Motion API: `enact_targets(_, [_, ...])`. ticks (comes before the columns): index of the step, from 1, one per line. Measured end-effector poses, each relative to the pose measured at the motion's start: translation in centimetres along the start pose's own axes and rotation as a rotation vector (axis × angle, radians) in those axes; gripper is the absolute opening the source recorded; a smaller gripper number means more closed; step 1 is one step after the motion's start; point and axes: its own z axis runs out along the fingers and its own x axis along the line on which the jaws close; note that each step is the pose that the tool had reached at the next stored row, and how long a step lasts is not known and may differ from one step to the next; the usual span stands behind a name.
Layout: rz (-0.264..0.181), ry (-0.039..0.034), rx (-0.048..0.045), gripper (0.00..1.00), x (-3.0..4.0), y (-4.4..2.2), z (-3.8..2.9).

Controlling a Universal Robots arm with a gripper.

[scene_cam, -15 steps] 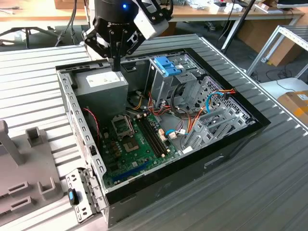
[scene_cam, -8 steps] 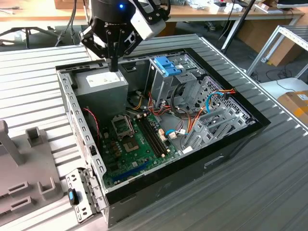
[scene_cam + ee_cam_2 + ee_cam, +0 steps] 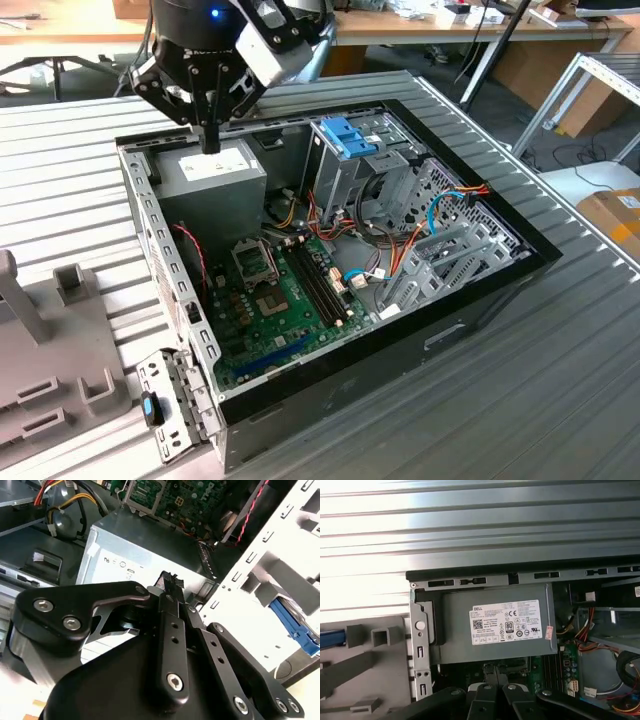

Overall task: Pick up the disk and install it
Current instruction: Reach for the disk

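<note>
Gripper (image 3: 211,140) up close: fingers (image 3: 167,610) pressed together, pinching nothing, tips aimed straight down over the power supply (image 3: 215,175). I read that as an empty-handed pose above the box, not a grasp, since there's nothing here to pinch. How close the tips come to its lid I can't tell. In the second wrist view the arm's own links cover the gap.

Just beyond, the case (image 3: 480,290) lies on its side on the table (image 3: 450,420), open face up, I judge so the arm can reach in from above. Its wall (image 3: 260,565) runs beside the power supply. Past that wall, outside the case, sits the fixture (image 3: 390,680).

And there's the disk (image 3: 295,625), I take it: a light-blue frame peeking out behind the wall in the second wrist view. In the first wrist view the disk (image 3: 331,637) is a blue sliver cut by the picture's edge, beside the fixture's blocks. I'd say it is staged there, clear of the case, so it can be lifted freely. Most of it is hidden or cut off, with no label and no full outline, so how it lies I can't say. It's well apart from the gripper, untouched.

Farther in are the motherboard (image 3: 285,295), then the cage (image 3: 345,170) with blue tabs (image 3: 350,135), standing among loose cables (image 3: 400,250). Whether a bay is free is too cluttered to make out.
</note>
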Motion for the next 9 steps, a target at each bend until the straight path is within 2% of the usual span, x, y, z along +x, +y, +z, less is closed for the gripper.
enact_targets(1, [0.0, 0.0, 0.0, 0.11, 0.68, -0.05, -0.01])
enact_targets(5, [0.0, 0.0, 0.0, 0.11, 1.85, -0.14, -0.03])
enact_targets(6, [0.0, -0.0001, -0.0001, 0.11, 2.48, -0.19, -0.04])
enact_targets(9, [0.0, 0.0, 0.0, 0.11, 3.76, -0.28, -0.07])
